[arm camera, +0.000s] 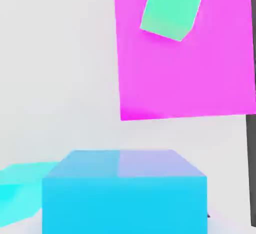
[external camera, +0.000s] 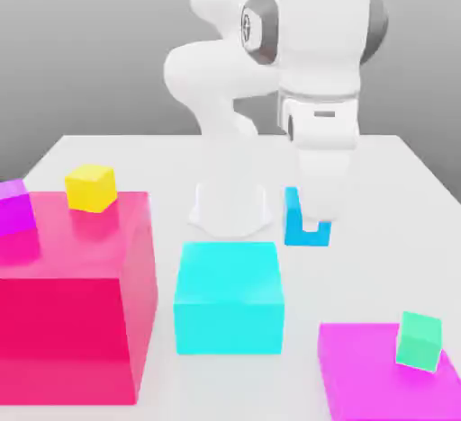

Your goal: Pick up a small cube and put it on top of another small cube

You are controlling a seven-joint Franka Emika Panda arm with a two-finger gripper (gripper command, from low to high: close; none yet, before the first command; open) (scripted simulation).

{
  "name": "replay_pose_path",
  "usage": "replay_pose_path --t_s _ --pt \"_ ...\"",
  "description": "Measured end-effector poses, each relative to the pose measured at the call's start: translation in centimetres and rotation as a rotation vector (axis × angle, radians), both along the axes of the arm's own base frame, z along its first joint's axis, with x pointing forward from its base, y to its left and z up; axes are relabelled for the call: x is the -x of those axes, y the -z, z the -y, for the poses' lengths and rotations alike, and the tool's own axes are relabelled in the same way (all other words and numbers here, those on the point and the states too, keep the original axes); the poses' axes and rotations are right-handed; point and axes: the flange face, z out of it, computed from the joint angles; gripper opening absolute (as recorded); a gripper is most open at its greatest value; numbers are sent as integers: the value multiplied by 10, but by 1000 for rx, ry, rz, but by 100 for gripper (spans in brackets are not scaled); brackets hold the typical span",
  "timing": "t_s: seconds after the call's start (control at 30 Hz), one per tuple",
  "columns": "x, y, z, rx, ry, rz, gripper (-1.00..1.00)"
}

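The small cube (external camera: 297, 221) is plain sky-blue (far smaller than the blocks).

No readable text, label, brand, number or sign stands on any block, the table or the arm.

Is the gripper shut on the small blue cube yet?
Shut on it. The gripper straddles the small cube on the table; the hand view shows the cube close up.
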Motion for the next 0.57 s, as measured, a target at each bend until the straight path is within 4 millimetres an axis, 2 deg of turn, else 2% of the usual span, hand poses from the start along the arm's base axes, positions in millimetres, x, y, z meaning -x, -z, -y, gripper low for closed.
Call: replay_pose_path --t_s 0.13,0.2,0.3,0.37,0.43,0.47,0.57 --pt "13 -39 93 1 89 -5 -100" --pt "30 -56 138 -1 136 -10 -100" --pt "67 -79 203 -9 209 -18 -100" --pt "81 -69 223 -12 234 -22 -100" --pt "84 -43 227 -12 240 -23 -100" --pt "85 -30 228 -13 241 -23 100" --pt "85 -30 228 -13 241 -23 100"
